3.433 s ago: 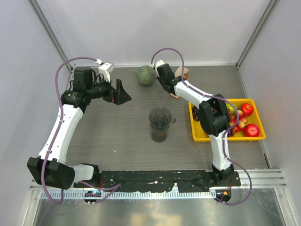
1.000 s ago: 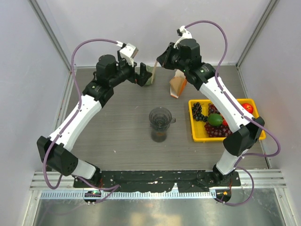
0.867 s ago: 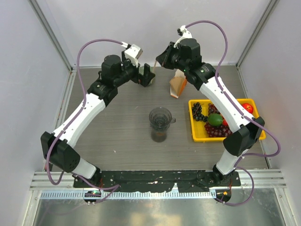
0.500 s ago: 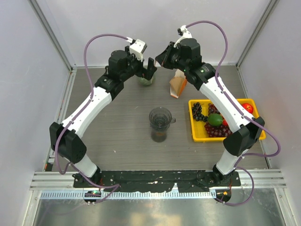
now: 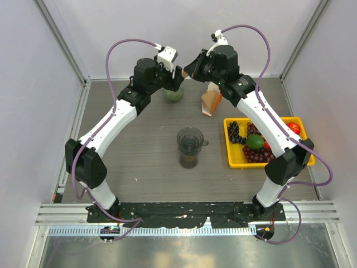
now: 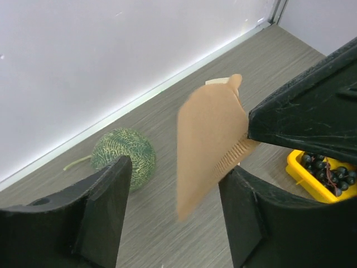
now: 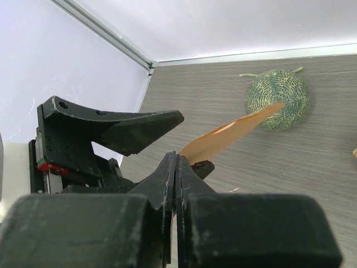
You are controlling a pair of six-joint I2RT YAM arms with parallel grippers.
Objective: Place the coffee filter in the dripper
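The coffee filter (image 6: 209,134), a thin light-brown paper cone, hangs in the air at the back of the table. My right gripper (image 7: 175,159) is shut on its ridged edge; the filter (image 7: 234,134) sticks out from the closed jaws. My left gripper (image 6: 178,167) is open, with a finger on each side of the filter and not touching it. From above, both grippers meet at the back centre, left gripper (image 5: 177,77), right gripper (image 5: 191,70). The smoky dripper (image 5: 190,138) sits on a glass jug (image 5: 189,159) mid-table, well in front of both grippers.
A green netted melon (image 5: 173,92) lies below the left gripper; it also shows in the left wrist view (image 6: 124,157). An upright pack of brown papers (image 5: 210,101) stands right of it. A yellow tray (image 5: 231,162) with fruit sits at the right. The back wall is close.
My left arm has swung right and back, bringing its open fingers around the filter. My right arm has risen with the filter.
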